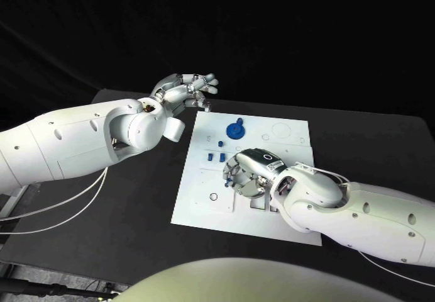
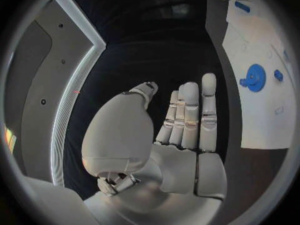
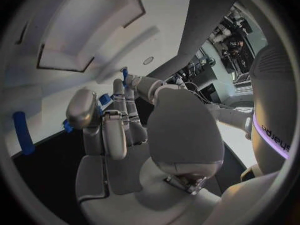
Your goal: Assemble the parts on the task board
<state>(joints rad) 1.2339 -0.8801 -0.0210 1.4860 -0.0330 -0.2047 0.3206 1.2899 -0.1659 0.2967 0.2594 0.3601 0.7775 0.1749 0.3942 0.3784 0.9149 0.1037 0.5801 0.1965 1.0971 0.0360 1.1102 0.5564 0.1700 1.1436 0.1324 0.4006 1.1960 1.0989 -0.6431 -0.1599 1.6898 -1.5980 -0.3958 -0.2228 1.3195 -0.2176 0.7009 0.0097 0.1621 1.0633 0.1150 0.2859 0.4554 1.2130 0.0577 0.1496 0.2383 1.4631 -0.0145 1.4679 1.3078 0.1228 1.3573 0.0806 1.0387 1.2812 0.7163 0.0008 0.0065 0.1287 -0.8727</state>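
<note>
Head view: the left hand (image 1: 186, 90) is hovering past the task board (image 1: 201, 207)'s far left corner, fingers apart, holding nothing. The right hand (image 1: 246, 176) is reaching down over the board's middle beside small blue parts (image 1: 215, 155); a blue gear (image 1: 236, 131) is lying farther up.

Left wrist view: fingers (image 2: 187, 115) are standing straight, the board's edge near.

Right wrist view: fingers (image 3: 119, 120) are touching a small blue part (image 3: 104, 99); whether they are gripping it I cannot tell.

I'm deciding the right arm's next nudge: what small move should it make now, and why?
Probably move the right hand a little and set down the small blue part at its fingertips. It hovers over the task board, fingers nearly closed, apparently holding that part. The left hand is open off the board's far corner, away from the blue gear.
</note>
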